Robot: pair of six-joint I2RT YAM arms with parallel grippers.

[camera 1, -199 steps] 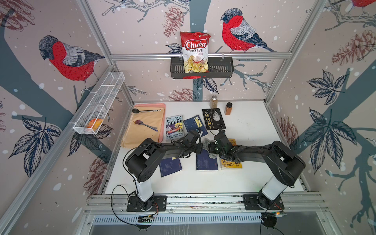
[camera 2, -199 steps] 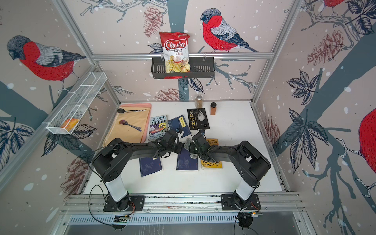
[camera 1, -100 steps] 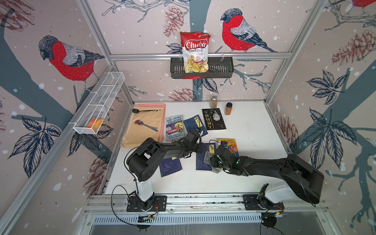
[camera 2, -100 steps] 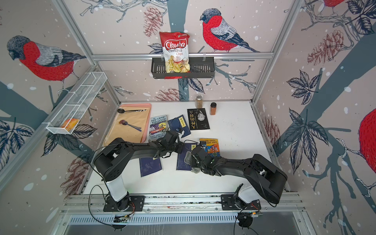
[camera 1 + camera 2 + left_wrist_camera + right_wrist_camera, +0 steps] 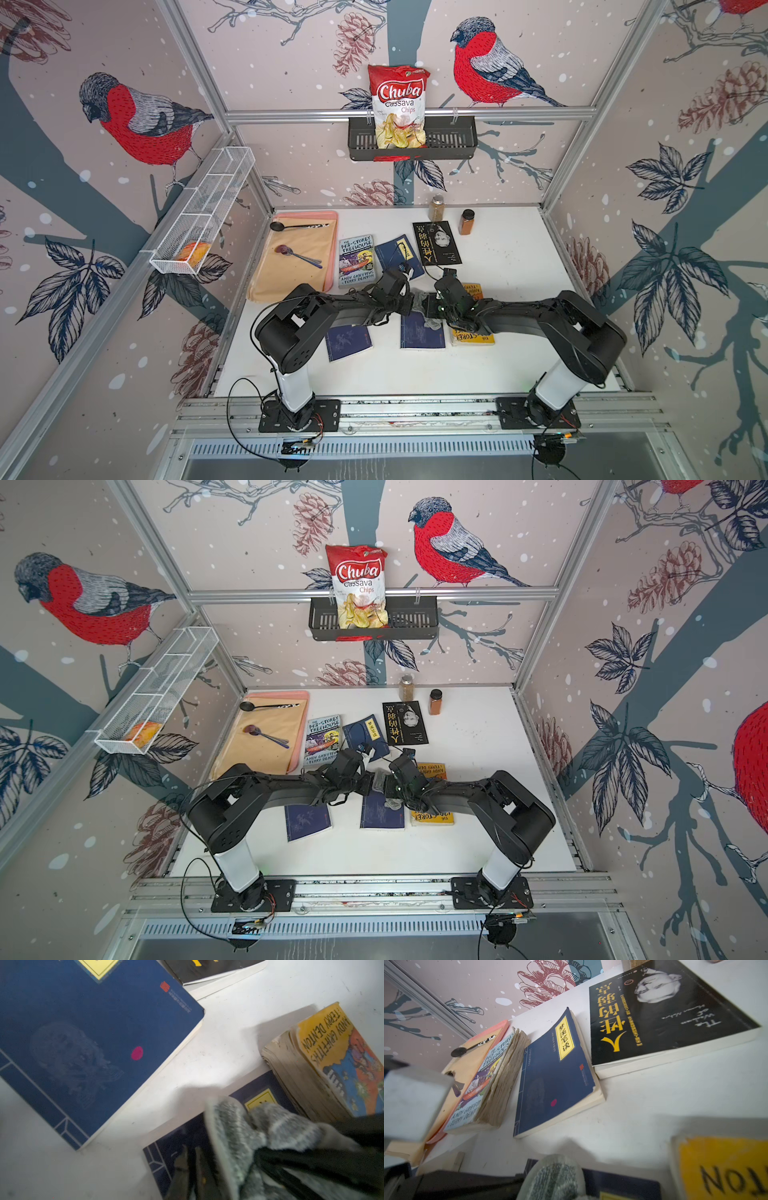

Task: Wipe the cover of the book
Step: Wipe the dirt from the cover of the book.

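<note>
Top view | book (image 5: 419,338) long axis front-to-back | right jaws clamp cloth (image 5: 432,322) | left jaws together

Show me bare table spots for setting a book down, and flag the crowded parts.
Bare: the right side of the table, between the black book, the orange spice jar and the right wall; also the front strip between the yellow book and the rail. Crowded: the middle around the cloth, and beside the tray.
</note>
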